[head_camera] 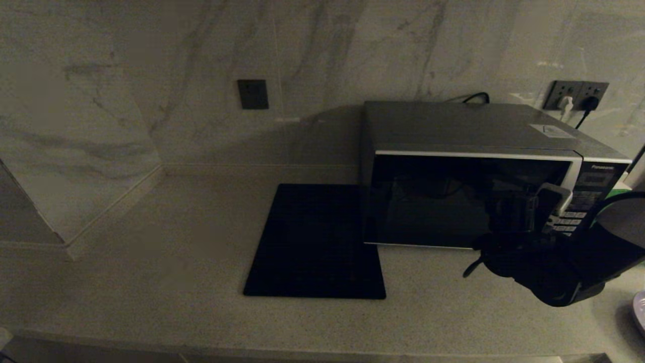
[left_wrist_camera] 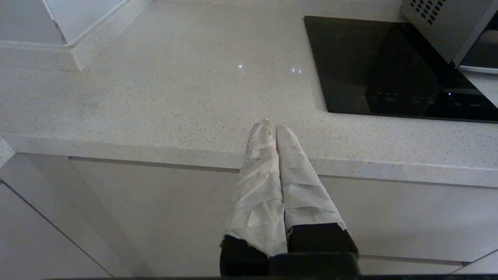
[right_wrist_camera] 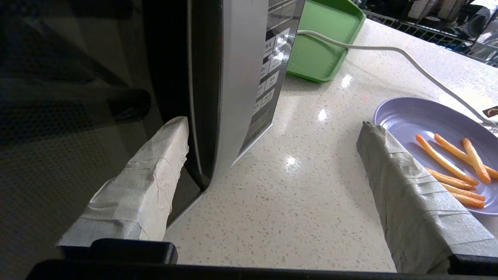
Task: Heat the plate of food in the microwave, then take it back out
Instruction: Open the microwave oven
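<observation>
The microwave [head_camera: 468,166] stands at the back right of the counter with its dark glass door closed. My right gripper [head_camera: 534,212] is open wide in front of the door's right end. In the right wrist view one taped finger [right_wrist_camera: 155,175] lies against the glass beside the silver door trim [right_wrist_camera: 233,77], and the other finger [right_wrist_camera: 404,194] stands apart over the counter. Nothing is held in the right gripper [right_wrist_camera: 272,126]. The plate of food [right_wrist_camera: 420,120], pale lilac with orange sticks, rests on the counter right of the microwave, and its edge shows in the head view [head_camera: 640,310]. My left gripper [left_wrist_camera: 272,124] is shut and empty at the counter's front edge.
A flat black slab [head_camera: 312,242] lies on the counter left of the microwave. A green tray [right_wrist_camera: 323,39] sits behind the plate, and a white cable [right_wrist_camera: 389,50] runs across the counter there. Wall sockets [head_camera: 577,96] are behind the microwave.
</observation>
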